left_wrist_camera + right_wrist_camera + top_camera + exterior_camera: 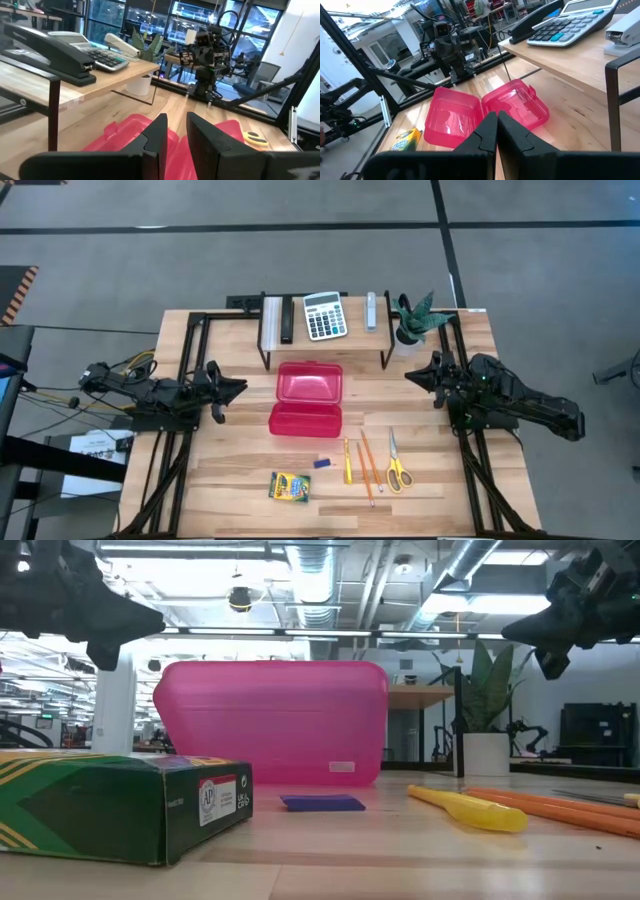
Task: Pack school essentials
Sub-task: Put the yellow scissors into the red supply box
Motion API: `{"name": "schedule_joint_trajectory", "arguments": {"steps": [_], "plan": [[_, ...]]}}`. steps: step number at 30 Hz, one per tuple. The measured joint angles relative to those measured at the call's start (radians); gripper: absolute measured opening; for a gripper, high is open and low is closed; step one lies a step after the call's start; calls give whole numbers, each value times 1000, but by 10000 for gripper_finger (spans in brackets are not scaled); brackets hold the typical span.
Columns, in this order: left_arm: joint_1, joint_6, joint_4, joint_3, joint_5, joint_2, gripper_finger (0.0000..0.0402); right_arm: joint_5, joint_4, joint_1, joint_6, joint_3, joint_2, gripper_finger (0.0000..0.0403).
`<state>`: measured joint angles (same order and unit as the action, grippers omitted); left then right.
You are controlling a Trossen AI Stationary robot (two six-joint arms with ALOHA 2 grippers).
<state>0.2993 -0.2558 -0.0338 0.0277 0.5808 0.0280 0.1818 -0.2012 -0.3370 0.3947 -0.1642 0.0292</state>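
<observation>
The school essentials lie flat near the table's near edge: yellow-handled scissors (398, 465), two thin orange pencils (367, 467), a yellow pencil (348, 462), a tiny blue eraser (321, 463) and the yellow-green crayon box (289, 486). The red translucent case (306, 398) lies open at mid-table. My left gripper (240, 388) hovers left of the case, its fingers (159, 132) a little apart. My right gripper (408, 377) hovers right of the case, shut (497, 122). Neither holds anything.
A low shelf (272, 340) at the far edge carries a black stapler (287, 320), the grey calculator (325, 315) and a white stapler (371, 311). A potted plant (413, 320) stands by the right gripper. Bare wood lies between the case and the essentials.
</observation>
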Motion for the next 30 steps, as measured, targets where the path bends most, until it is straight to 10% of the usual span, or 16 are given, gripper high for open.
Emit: {"name": "schedule_joint_trajectory", "arguments": {"steps": [10, 22, 30], "plan": [[0, -2, -54, 0, 21, 0, 72, 0, 16, 3, 23, 1, 0, 38], [0, -4, -259, 0, -35, 0, 236, 26, -31, 20, 46, -190, 86, 95], [0, 3, -384, 0, -155, 0, 263, 37, -173, 123, 51, -416, 292, 155]]}}
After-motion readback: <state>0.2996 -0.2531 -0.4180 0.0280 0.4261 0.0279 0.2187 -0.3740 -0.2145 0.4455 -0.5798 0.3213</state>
